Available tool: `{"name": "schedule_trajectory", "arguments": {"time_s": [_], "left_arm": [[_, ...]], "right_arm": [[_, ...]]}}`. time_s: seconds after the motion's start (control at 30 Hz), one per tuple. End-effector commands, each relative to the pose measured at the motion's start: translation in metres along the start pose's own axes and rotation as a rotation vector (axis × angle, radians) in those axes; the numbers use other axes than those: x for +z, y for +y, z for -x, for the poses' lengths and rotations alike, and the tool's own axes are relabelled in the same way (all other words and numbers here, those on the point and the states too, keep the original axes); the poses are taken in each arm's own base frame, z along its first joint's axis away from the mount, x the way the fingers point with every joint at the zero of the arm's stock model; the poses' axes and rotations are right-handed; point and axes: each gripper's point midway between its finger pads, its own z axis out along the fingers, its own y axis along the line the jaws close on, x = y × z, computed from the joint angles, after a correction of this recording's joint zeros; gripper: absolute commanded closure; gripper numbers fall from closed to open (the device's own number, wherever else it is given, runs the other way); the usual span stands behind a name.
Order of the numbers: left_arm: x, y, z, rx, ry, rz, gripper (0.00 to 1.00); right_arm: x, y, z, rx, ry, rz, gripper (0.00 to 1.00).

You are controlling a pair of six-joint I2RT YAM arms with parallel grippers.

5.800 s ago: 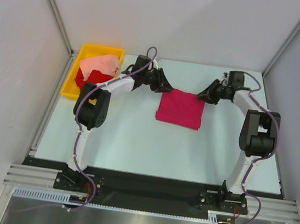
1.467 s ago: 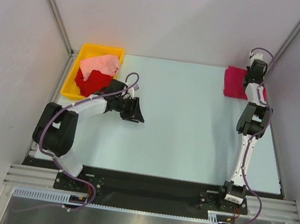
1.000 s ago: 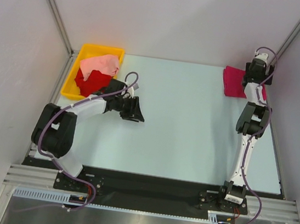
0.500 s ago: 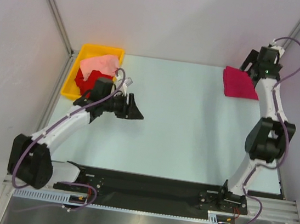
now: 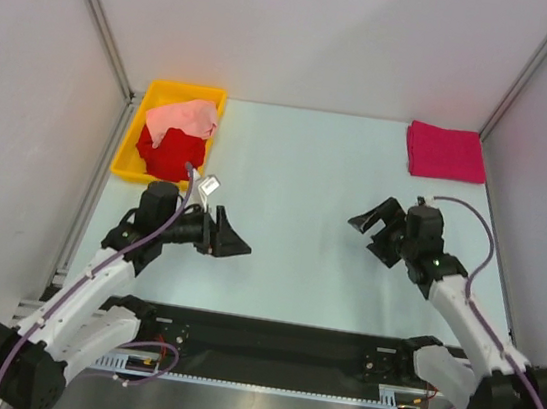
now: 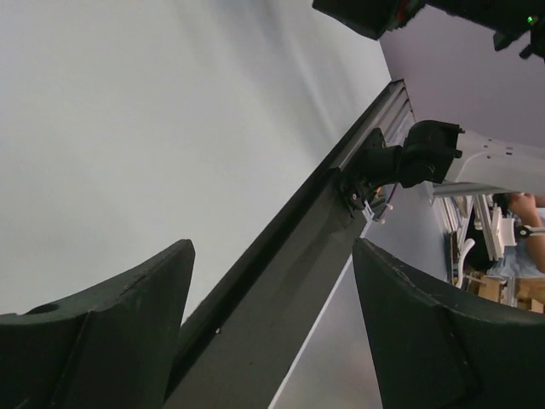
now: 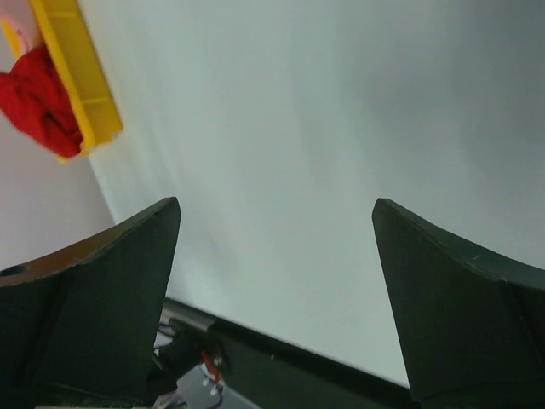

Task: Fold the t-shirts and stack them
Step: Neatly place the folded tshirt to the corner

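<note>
A folded magenta-crimson t-shirt lies flat in the far right corner of the table. The bright red t-shirt and the pale salmon-pink t-shirt sit crumpled in the yellow bin at the far left. My left gripper hangs open over the near left part of the table, pointing right, nothing between its fingers. Over the near right part my right gripper is open too, pointing left, empty, with bare table between its fingers.
White walls with aluminium posts close the table on three sides. The black base rail runs along the near edge, and the left wrist view looks along it. The yellow bin's rim shows in the right wrist view.
Both arms have drawn back toward the near edge. The right gripper left the folded magenta shirt in the far right corner. The left gripper has opened wider and moved away from the bin.
</note>
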Motion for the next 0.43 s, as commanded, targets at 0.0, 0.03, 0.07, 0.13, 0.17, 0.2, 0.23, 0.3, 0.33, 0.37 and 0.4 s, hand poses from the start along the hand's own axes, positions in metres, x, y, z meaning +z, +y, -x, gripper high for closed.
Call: {"name": "schedule_trajectory", "arguments": {"time_s": [0.0,0.03,0.07,0.13,0.17,0.2,0.23,0.3,0.33,0.37,0.4], "left_arm": [[-0.004,-0.001,-0.025,-0.062,0.027,-0.039,0.19],[-0.006,-0.001,-0.034,-0.094,0.02,-0.055,0.19],[-0.006,-0.001,-0.038,-0.115,0.016,-0.063,0.19],[-0.009,-0.006,-0.041,-0.146,-0.027,-0.097,0.18],[-0.01,-0.007,-0.041,-0.151,-0.047,-0.106,0.18],[-0.011,-0.008,-0.04,-0.17,-0.072,-0.111,0.17],[-0.013,-0.005,-0.041,-0.18,-0.105,-0.102,0.15],[-0.018,-0.013,-0.039,-0.225,-0.145,-0.134,0.13],[-0.017,-0.009,-0.046,-0.252,-0.149,-0.14,0.12],[-0.024,-0.017,-0.046,-0.227,-0.193,-0.178,0.1],[-0.026,-0.017,-0.049,-0.262,-0.203,-0.189,0.04]], "right_arm": [[-0.042,0.017,-0.016,0.063,-0.011,0.101,0.0],[-0.048,0.008,-0.026,0.067,0.001,0.084,0.0],[-0.066,0.012,-0.028,0.073,-0.031,0.133,0.0],[-0.077,-0.007,-0.039,0.082,-0.038,0.104,0.0],[-0.084,-0.01,-0.041,0.079,-0.049,0.116,0.0],[-0.1,-0.005,-0.039,0.098,-0.088,0.174,0.0],[-0.105,-0.014,-0.044,0.119,-0.085,0.156,0.0],[-0.123,-0.006,-0.048,0.142,-0.098,0.243,0.0],[-0.123,-0.01,-0.06,0.145,-0.055,0.258,0.0],[-0.125,-0.01,-0.063,0.152,-0.05,0.275,0.0],[-0.127,-0.011,-0.068,0.137,-0.038,0.297,0.0]]}}
